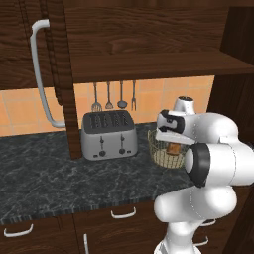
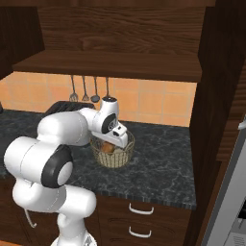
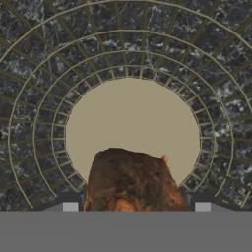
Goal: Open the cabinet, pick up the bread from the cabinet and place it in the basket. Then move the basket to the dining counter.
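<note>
Bread (image 1: 173,148) shows in the left base view as a small brown lump inside the wire basket (image 1: 161,156), which stands on the black marbled table (image 1: 44,178) just to the right of a silver toaster (image 1: 109,134). The white arm bends over the basket from the right, its hand hiding the basket's top. Above, the dark wood cabinet (image 1: 149,44) has its door (image 1: 62,74) swung out edge-on, the long curved silver handle (image 1: 40,74) facing left, and kitchen tools (image 1: 113,96) hang on the orange tiled wall behind the toaster. In the right base view the hand points down into the basket (image 2: 114,154), with the bread (image 2: 107,148) visible through the mesh below it; the open cabinet shelf (image 2: 110,65) runs overhead. In the hand view the bread (image 3: 132,179) sits between the two fingers (image 3: 70,201), which stand well apart at either side of it, over the basket's pale round bottom (image 3: 133,113); whether they touch the bread I cannot tell.
</note>
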